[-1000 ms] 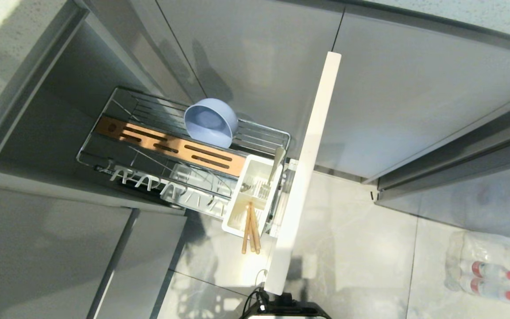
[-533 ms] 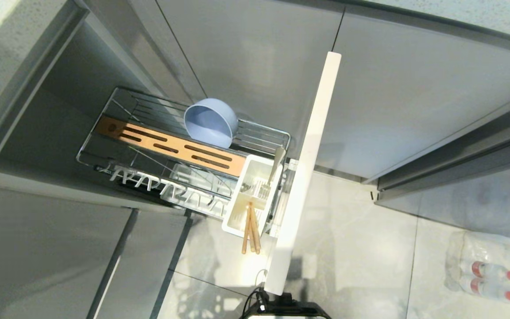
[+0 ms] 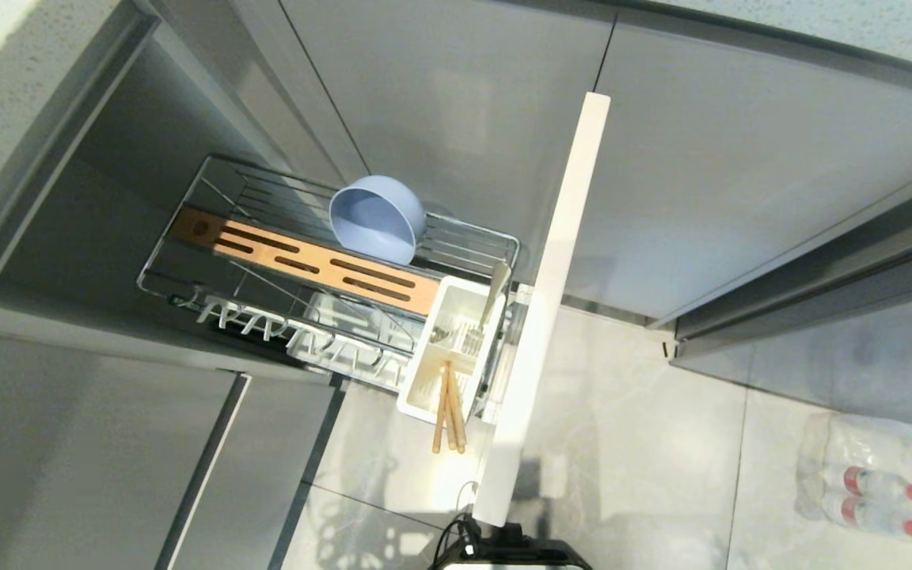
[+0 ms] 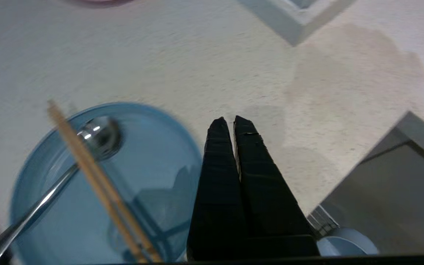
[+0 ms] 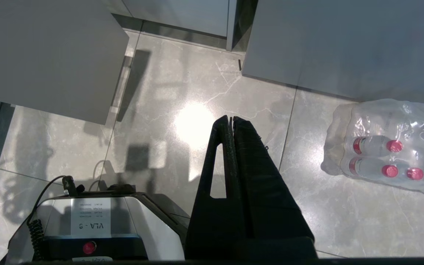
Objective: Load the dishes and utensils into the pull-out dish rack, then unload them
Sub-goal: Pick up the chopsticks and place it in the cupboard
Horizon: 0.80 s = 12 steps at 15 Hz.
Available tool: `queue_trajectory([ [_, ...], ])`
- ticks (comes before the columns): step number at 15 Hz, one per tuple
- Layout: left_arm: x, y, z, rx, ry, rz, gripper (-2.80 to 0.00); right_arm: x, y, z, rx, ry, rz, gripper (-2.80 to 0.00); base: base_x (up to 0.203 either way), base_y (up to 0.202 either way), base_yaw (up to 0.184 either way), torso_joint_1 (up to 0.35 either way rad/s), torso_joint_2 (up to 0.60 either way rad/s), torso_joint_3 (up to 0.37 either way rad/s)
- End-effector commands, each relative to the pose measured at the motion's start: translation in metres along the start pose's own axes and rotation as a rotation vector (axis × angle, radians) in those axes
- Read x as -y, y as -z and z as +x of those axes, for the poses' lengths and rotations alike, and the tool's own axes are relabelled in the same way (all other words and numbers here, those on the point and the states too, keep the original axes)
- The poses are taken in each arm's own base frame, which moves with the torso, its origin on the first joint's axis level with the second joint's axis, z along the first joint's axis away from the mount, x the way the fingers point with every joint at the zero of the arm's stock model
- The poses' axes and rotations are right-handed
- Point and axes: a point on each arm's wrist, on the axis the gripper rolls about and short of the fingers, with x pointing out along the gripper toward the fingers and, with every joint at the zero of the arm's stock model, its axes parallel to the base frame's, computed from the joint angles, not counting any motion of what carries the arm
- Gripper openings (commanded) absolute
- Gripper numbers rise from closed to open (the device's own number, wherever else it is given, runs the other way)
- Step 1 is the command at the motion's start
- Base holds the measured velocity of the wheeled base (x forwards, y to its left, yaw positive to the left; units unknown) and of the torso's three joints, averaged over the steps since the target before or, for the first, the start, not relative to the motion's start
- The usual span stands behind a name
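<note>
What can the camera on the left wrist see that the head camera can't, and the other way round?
Only the left wrist view shows the left claw, shut and empty, over a pale countertop. On that countertop is a light-blue plate with a metal spoon and wooden chopsticks lying across it.

Only the head view shows the pull-out dish rack whole, with its wooden bar, its white caddy holding utensils, and a pack of bottles on the floor.

Both show the grey-blue bowl in the rack; the wrist view catches only its edge.

Shrink-wrapped water bottles, grey cabinets, tiled floor
</note>
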Motion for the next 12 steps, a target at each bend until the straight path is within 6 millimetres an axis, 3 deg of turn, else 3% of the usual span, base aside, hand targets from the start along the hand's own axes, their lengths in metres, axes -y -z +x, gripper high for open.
queue_trajectory([
  [1, -0.003, 0.0, -0.007, 0.012, -0.076, -0.012, -2.8, 0.0, 0.0, 0.0, -0.001, 0.0, 0.001, -2.8, 0.0, 0.0, 0.0, 0.0, 0.0, 0.0],
  [12, -0.027, 0.048, 0.034, -0.238, -0.545, -0.174, -2.8, 0.0, 0.0, 0.0, -0.001, 0.0, 0.001, -2.8, 0.0, 0.0, 0.0, 0.0, 0.0, 0.0],
])
